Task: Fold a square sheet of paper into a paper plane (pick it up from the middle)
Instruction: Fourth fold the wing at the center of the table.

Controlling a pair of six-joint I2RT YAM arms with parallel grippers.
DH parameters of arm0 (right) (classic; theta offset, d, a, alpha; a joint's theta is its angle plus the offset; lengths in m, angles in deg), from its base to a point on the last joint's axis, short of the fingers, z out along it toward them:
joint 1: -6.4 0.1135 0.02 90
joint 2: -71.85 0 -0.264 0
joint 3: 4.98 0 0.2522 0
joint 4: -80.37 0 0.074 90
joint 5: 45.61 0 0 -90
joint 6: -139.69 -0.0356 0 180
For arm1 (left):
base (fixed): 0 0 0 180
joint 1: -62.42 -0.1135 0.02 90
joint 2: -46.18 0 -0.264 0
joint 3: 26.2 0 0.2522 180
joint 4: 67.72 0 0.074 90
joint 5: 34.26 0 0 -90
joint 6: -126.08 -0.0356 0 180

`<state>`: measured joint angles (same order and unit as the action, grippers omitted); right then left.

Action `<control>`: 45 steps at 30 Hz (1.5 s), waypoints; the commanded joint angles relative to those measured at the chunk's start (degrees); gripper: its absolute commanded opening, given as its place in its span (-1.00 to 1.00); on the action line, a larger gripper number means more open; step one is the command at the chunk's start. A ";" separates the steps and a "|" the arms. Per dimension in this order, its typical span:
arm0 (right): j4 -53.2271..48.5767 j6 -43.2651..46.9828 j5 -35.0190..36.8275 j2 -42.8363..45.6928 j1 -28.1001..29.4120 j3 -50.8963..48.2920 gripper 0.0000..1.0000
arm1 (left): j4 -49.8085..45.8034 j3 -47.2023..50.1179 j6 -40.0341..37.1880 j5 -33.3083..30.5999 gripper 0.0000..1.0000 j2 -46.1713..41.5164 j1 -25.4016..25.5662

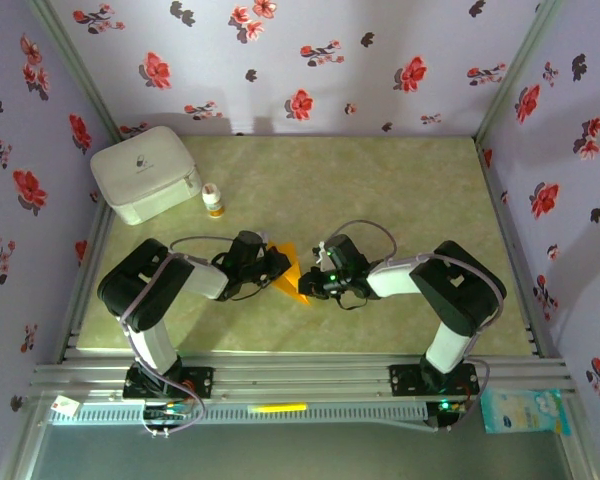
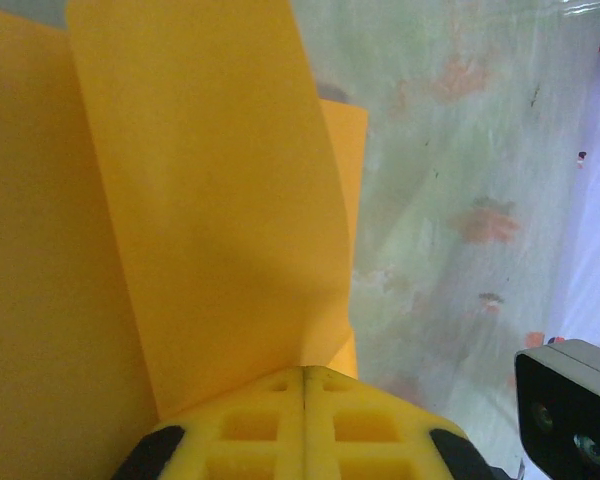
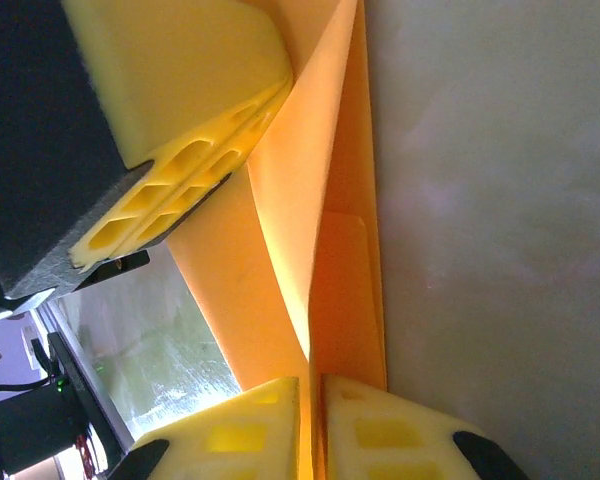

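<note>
The square sheet of paper [image 1: 291, 272] is a folded, many-layered orange shape resting on the middle of the green table [image 1: 400, 190] between both arms. My left gripper [image 1: 278, 266] is shut on its left side; in the left wrist view the yellow pads meet at the gripper [image 2: 305, 371] with the paper [image 2: 210, 200] rising out of them as a tall flap. My right gripper [image 1: 308, 283] pinches the other side. There the gripper [image 3: 312, 381] has the paper [image 3: 292, 200] running between pads that stand only a sliver apart. The left fingers [image 3: 180, 130] show at upper left.
A white lidded box [image 1: 145, 172] sits at the back left of the table. A small white bottle with an orange label [image 1: 213, 201] stands beside it. Flowered walls close in three sides, and a metal rail [image 1: 300, 375] runs along the near edge.
</note>
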<state>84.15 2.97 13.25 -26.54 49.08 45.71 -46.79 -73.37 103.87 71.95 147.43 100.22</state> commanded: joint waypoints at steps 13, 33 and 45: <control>-5.63 0.58 -2.18 2.15 0.24 -2.34 -0.81 | -4.02 3.62 0.65 -3.56 -1.00 1.99 -0.80; -7.08 1.27 -4.33 2.89 0.24 -3.97 -0.81 | -3.26 4.40 1.03 -3.73 -1.00 2.11 -0.80; -8.46 2.42 -5.26 3.12 0.28 -4.56 -0.85 | -2.67 4.84 1.37 -3.91 -1.00 2.10 -0.80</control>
<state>79.74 4.22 9.84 -23.28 49.08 42.56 -42.15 -70.92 105.15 71.38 147.43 100.22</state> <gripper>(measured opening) 0.080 0.047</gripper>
